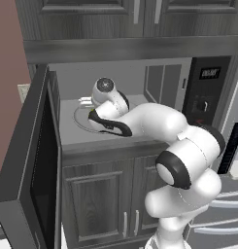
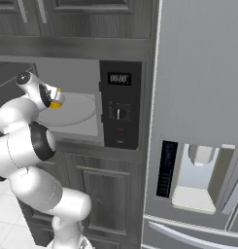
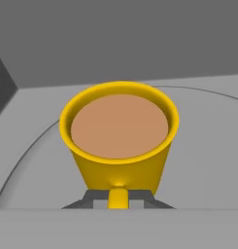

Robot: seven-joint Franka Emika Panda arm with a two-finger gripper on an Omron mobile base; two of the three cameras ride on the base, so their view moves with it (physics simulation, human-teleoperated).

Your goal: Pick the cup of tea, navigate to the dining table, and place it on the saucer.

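The cup of tea (image 3: 119, 131), a yellow mug full of brown liquid, sits right in front of the hand inside the open microwave. Its small handle (image 3: 118, 197) points at me, and a dark finger tip presses it from each side. My gripper (image 3: 118, 200) is shut on that handle. In the right base view the cup of tea (image 2: 56, 103) shows as a yellow spot at the end of my gripper (image 2: 53, 99), over the left part of the turntable. The hand (image 1: 85, 101) reaches into the oven cavity. The dining table and the saucer are out of view.
A grey glass turntable plate (image 2: 74, 110) lies under the cup. The microwave door (image 1: 38, 160) stands swung open to the left. A dark control panel (image 2: 119, 104) is to the right of the cavity, a steel fridge (image 2: 198, 121) beyond it. Dark cabinets are above and below.
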